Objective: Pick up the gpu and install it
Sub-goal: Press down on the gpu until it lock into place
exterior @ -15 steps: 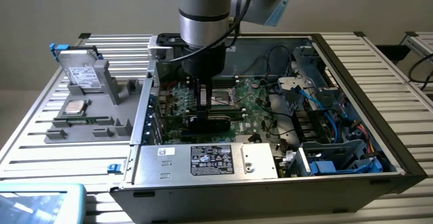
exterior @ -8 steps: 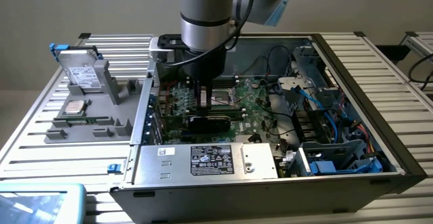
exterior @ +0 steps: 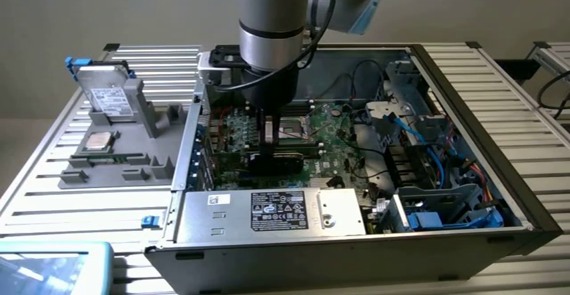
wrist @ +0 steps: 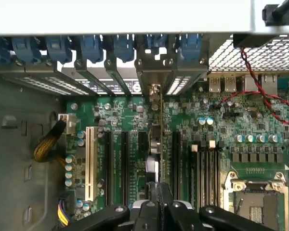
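The gpu stands on edge over the green motherboard, seen edge-on as a thin card between the black expansion slots. Its metal bracket reaches the rear slot openings of the case. My gripper is shut on the card's upper edge. In the exterior view my gripper reaches down into the open computer case, with the dark gpu below it against the motherboard.
A silver power supply fills the case's near side, and blue cables and drive bays crowd the exterior view's right. The CPU socket and a red-black wire lie close by. A grey holder with a hard drive sits outside.
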Robot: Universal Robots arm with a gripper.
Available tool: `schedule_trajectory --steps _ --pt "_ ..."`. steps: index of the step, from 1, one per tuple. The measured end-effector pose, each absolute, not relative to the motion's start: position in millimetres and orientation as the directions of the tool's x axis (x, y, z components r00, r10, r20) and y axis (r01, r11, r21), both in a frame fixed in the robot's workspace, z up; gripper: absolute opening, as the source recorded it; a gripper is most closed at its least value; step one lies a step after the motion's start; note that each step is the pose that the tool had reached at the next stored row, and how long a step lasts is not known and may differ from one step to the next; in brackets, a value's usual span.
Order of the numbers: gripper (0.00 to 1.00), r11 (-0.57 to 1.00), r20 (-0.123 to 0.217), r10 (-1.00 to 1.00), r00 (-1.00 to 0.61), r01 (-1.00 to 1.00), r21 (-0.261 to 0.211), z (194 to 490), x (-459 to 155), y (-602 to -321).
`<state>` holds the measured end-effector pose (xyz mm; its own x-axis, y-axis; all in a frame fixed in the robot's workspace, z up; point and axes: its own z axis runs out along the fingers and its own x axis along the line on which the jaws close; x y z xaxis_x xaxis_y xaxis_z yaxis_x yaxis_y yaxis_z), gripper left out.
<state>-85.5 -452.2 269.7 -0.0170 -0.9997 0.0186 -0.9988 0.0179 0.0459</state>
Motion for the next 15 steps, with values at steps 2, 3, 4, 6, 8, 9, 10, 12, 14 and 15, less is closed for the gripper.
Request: schedule_trajectory --steps 2,3,4,6,8,9,10,12,14,15 --pt "0.12 0.018 0.020 -1.000 -0.017 -0.999 0.047 280 -86 -452" --pt "0.12 0.018 0.020 -1.000 -0.017 -0.999 0.050 287 -85 -452" --pt "0.12 0.018 0.020 -1.000 -0.017 -0.999 0.051 289 -86 -452" --pt "0.12 0.018 0.020 -1.000 -0.017 -0.998 0.058 292 -86 -452" --pt "0.12 0.018 0.020 -1.000 -0.017 -0.998 0.058 292 -86 -452" --pt "0.12 0.018 0.020 -1.000 -0.017 -0.998 0.058 292 -86 -452" --pt "0.12 0.018 0.020 -1.000 -0.017 -0.998 0.058 292 -86 -452" --pt "0.12 0.018 0.020 -1.000 -0.017 -0.998 0.059 292 -86 -452" --pt "0.12 0.018 0.020 -1.000 -0.017 -0.998 0.059 292 -86 -452" --pt "0.12 0.018 0.020 -1.000 -0.017 -0.998 0.059 292 -86 -452"
